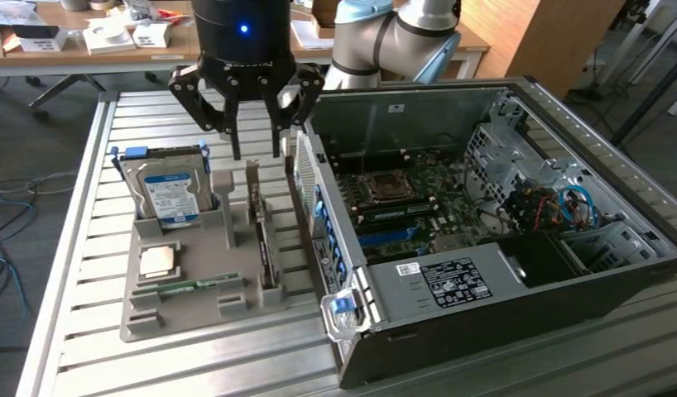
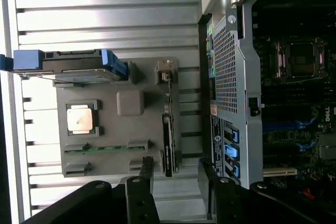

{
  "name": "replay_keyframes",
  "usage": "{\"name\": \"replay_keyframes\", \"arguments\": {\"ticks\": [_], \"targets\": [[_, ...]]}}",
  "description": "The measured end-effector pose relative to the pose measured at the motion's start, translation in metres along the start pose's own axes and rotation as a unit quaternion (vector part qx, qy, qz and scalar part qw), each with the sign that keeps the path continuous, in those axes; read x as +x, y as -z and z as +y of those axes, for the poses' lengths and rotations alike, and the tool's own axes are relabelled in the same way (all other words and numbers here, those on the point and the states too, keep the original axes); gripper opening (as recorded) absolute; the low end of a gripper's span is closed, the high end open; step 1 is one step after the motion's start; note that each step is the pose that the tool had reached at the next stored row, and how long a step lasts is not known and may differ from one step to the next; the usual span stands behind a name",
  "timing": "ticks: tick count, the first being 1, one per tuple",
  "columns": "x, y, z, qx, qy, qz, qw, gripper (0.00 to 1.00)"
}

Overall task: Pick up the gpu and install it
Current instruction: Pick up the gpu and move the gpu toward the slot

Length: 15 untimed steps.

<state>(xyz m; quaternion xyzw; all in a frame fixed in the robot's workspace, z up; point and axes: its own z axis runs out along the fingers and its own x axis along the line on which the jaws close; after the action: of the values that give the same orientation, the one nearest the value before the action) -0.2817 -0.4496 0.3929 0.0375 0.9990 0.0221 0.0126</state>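
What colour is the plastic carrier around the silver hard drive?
Blue. The plastic carrier around the silver hard drive shows in both views.

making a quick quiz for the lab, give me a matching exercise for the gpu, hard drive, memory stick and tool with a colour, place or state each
1 gpu
2 hard drive
3 memory stick
4 tool

a green
b open, above the tray
c blue label
d on edge in the tray slot nearest the computer case

Pairs: 1-d, 2-c, 3-a, 4-b
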Motion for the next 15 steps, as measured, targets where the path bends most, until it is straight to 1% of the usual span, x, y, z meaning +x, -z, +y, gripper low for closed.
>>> {"name": "replay_keyframes", "arguments": {"ticks": [3, 6, 15], "targets": [[0.000, -0.0005, 0.0000, -0.0001, 0.000, 0.0000, 1.0000, 0.47], [0.000, -0.0038, -0.0002, 0.0000, 0.000, -0.0001, 1.0000, 0.47], [0.000, -0.0199, -0.0009, -0.0001, 0.000, -0.0004, 1.0000, 0.47]]}}
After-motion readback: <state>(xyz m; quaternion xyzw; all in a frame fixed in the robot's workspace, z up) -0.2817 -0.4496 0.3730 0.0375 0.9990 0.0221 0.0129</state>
